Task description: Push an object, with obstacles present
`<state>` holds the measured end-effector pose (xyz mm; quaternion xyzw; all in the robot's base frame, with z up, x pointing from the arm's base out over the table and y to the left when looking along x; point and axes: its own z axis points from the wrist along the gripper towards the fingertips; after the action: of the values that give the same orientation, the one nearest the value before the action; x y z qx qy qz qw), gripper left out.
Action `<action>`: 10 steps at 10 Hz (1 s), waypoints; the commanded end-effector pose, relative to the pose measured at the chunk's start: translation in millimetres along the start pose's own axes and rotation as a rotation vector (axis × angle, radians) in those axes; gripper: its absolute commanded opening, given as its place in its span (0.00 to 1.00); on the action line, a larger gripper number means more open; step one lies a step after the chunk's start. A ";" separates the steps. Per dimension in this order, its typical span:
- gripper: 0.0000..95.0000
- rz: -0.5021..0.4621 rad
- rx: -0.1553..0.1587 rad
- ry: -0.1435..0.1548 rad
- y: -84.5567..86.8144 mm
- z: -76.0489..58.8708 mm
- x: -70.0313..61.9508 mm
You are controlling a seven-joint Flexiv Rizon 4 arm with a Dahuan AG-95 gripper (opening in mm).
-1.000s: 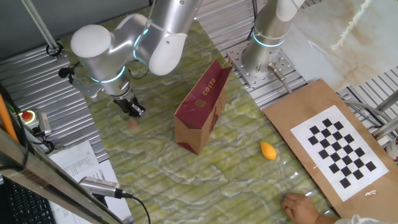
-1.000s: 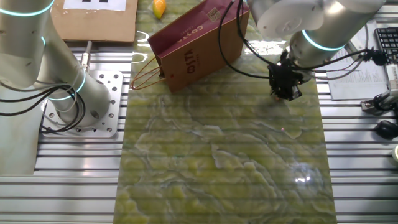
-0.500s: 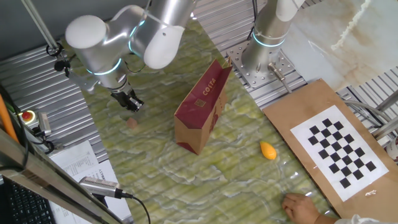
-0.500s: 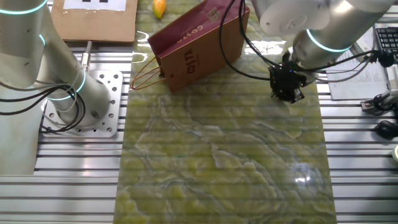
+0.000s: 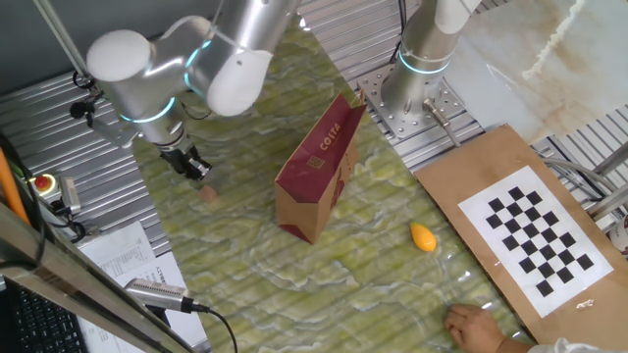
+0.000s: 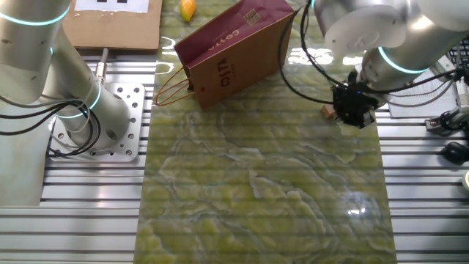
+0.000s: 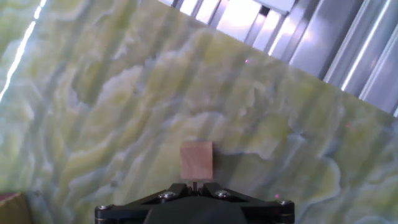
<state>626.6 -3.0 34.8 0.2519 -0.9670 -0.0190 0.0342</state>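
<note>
Closest to us in the hand view, our end effector [image 7: 194, 185] sits with its fingers drawn together to a narrow tip, gripping nothing. Directly ahead of that tip lies the block [image 7: 196, 160], a small pinkish-tan piece with flat faces and square edges, resting on the green marbled surface [image 7: 112, 106]. We cannot tell whether tip and block are touching or just apart.

We judge the block light and stiff, probably wood. It should slide readily on this smooth sheet, so a gentle push is enough. Being so small, it could twist or slip sideways off a narrow tip. We would press squarely on the middle of its near flat face, low down, rather than try to pinch it.

In one fixed view the end effector [image 5: 192, 165] hangs near the surface's edge, with the block [image 5: 208, 193] just beside it. Farther off lies the paper bag [image 5: 319, 172], on its side and well apart from the block. We would steer the push clear of it. Beyond the bag lies an orange oval piece [image 5: 423, 237], and farther still a checkered board [image 5: 535, 227].
</note>
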 end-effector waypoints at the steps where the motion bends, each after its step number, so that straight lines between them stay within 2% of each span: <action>1: 0.00 0.002 -0.005 -0.007 1.0 2.2 -2.3; 6: 0.00 0.035 -0.014 -0.019 21.4 18.6 -1.3; 10: 0.00 0.072 -0.022 -0.010 37.0 17.3 -4.6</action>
<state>611.6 31.9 19.4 0.2177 -0.9751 -0.0287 0.0326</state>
